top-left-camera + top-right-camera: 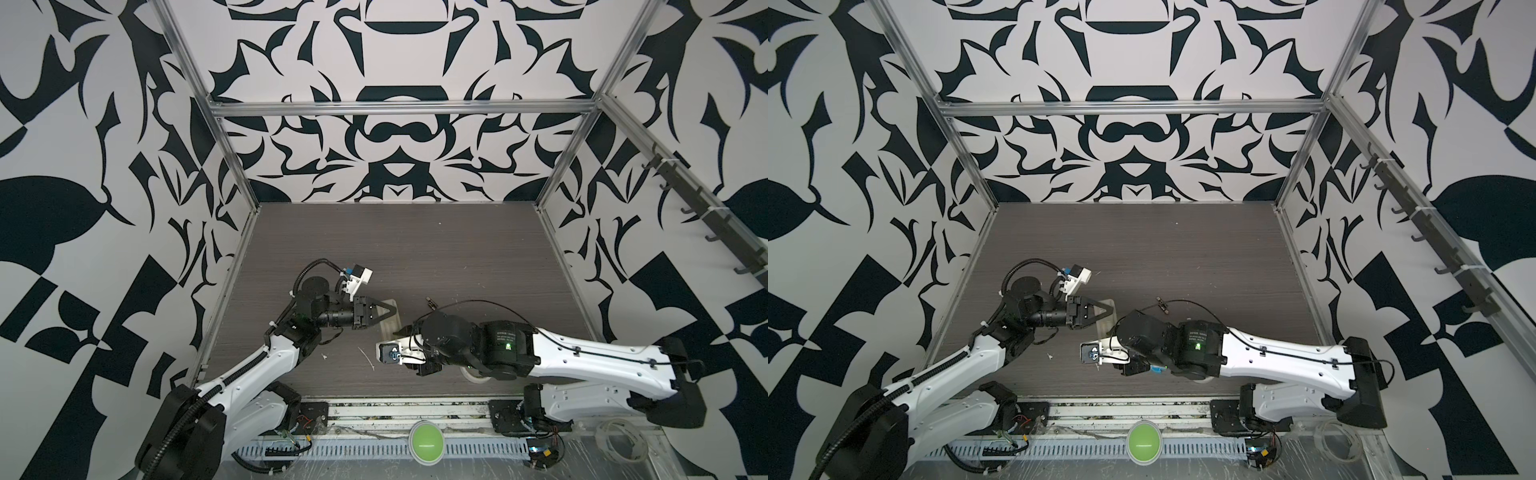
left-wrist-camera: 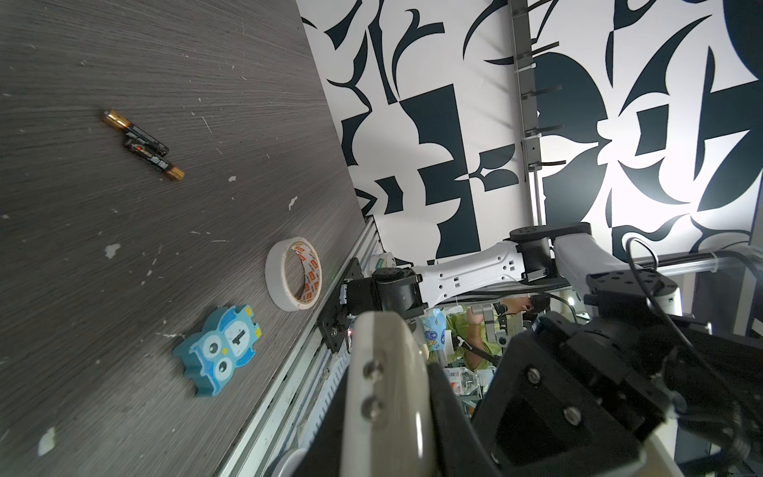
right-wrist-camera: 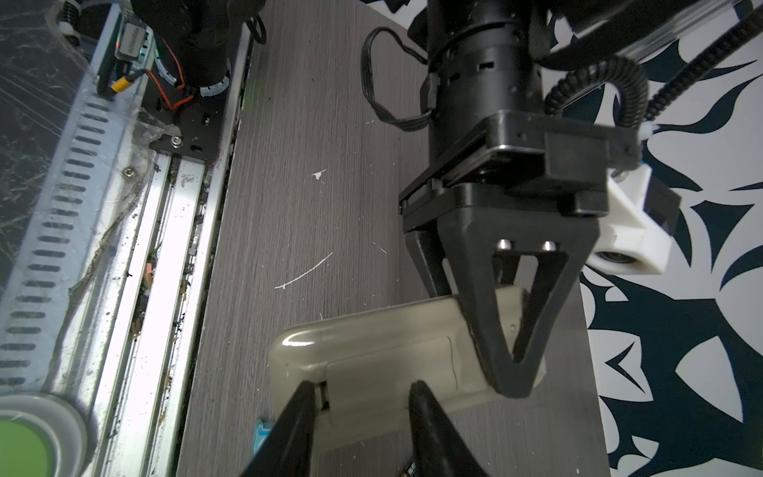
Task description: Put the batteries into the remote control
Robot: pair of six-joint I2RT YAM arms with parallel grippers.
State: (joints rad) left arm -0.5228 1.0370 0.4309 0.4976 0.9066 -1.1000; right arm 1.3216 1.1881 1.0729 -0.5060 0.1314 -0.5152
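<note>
The remote control (image 3: 384,351) is off-white and lies back up over the table; it also shows in both top views (image 1: 389,326) (image 1: 1105,323). My left gripper (image 3: 514,371) (image 1: 388,311) is shut on one end of it, and in the left wrist view the remote control (image 2: 384,371) stands edge-on between the jaws. My right gripper (image 3: 363,390) (image 1: 402,331) is open, its fingers astride the battery cover (image 3: 388,371), one tip beside a dark slot at the cover's edge. The two batteries (image 2: 142,144) (image 1: 431,302) lie side by side on the table, beyond my right arm.
A blue owl tile (image 2: 219,351) and a roll of white tape (image 2: 293,274) sit near the table's front edge under my right arm. White scraps (image 3: 305,270) dot the tabletop. A metal rail (image 3: 165,247) and a green button (image 1: 426,445) run along the front.
</note>
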